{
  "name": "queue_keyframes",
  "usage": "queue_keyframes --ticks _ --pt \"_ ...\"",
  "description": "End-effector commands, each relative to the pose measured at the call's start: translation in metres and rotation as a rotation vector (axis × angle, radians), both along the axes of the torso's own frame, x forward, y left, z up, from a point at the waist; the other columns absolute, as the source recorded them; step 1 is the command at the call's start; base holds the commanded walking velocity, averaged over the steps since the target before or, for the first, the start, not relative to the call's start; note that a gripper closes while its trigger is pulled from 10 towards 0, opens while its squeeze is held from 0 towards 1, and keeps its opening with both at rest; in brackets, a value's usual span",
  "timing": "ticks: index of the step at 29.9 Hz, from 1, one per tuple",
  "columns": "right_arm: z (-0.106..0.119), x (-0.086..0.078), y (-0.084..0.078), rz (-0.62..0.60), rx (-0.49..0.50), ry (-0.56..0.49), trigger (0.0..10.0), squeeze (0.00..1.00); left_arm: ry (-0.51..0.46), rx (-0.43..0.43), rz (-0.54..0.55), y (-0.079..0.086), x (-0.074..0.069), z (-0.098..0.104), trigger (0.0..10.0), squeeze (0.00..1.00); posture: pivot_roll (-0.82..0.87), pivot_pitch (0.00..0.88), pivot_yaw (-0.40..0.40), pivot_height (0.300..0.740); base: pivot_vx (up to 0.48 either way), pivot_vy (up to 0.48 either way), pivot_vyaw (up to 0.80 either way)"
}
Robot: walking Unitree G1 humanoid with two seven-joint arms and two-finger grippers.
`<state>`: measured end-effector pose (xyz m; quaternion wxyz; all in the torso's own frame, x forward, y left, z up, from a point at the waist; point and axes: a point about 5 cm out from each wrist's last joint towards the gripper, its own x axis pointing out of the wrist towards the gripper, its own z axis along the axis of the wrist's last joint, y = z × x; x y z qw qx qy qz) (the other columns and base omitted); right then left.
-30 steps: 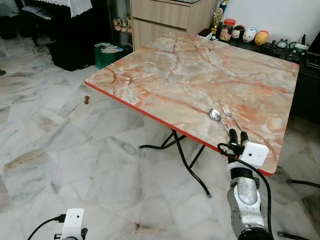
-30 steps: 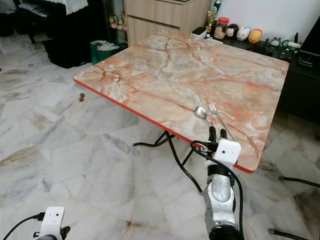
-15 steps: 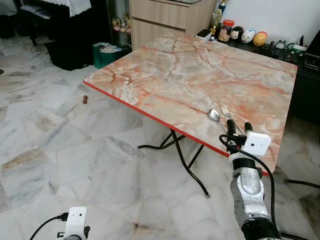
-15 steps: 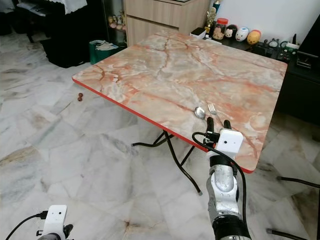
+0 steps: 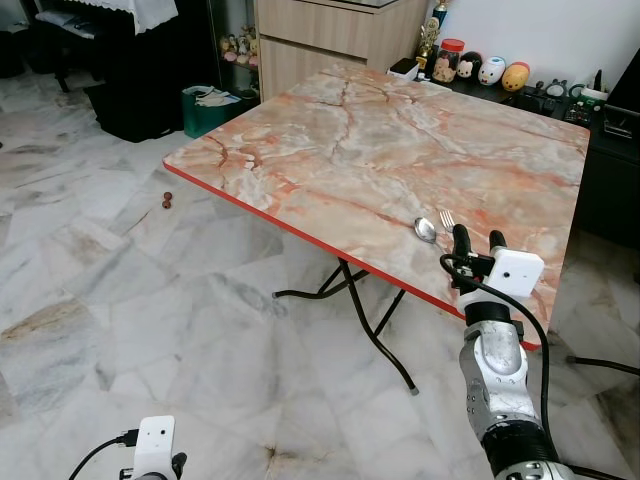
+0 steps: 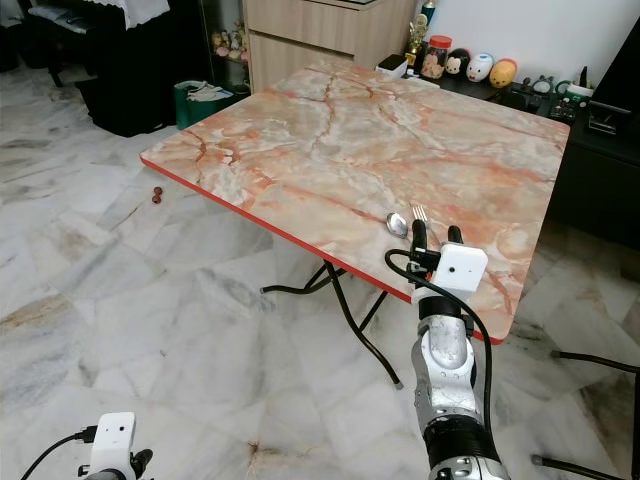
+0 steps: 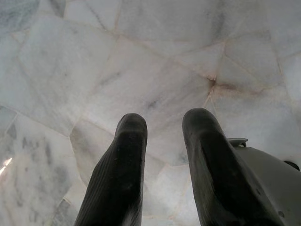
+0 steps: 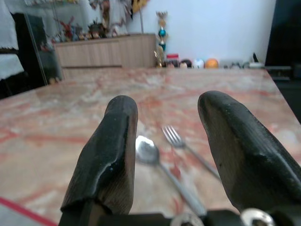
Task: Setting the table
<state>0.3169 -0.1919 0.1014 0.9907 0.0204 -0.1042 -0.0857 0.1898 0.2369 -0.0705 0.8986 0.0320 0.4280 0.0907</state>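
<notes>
The right gripper (image 8: 162,155) is hovering wide open and empty over the table's (image 5: 340,140) near edge, lining up on the spoon (image 8: 149,151) and fork (image 8: 176,138) just beyond; next, sinking back down.

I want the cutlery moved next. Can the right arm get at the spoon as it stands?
Probably yes: the right gripper hovers open at the table edge, the spoon just ahead between its jaws, nothing between them.
</notes>
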Motion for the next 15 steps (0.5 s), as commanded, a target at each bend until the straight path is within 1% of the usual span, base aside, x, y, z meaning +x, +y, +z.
queue_keyframes --ticks 1,7,14,15 --pt "-0.0059 -0.0052 -0.0020 -0.014 0.002 0.012 10.0 0.00 -0.006 0.019 -0.047 -0.0001 0.0037 0.0022 10.0 0.00 0.09 0.000 -0.016 0.740 0.000 0.000 0.00" --pt "-0.0107 -0.0087 -0.0005 -0.029 0.014 0.022 10.0 0.00 -0.007 0.027 -0.050 0.0031 0.0048 0.0036 10.0 0.00 0.09 0.000 0.000 0.740 0.000 0.000 0.00" --pt "-0.0035 -0.0060 -0.0047 -0.034 0.009 -0.004 10.0 0.00 -0.009 0.029 -0.052 0.0045 0.0063 0.0047 10.0 0.00 0.09 0.000 0.000 0.740 0.000 0.000 0.00" --pt "-0.0021 -0.0059 -0.0055 -0.036 0.005 -0.009 10.0 0.00 -0.007 0.031 -0.053 0.0045 0.0060 0.0045 10.0 0.00 0.09 0.000 -0.001 0.740 0.255 0.000 0.00"
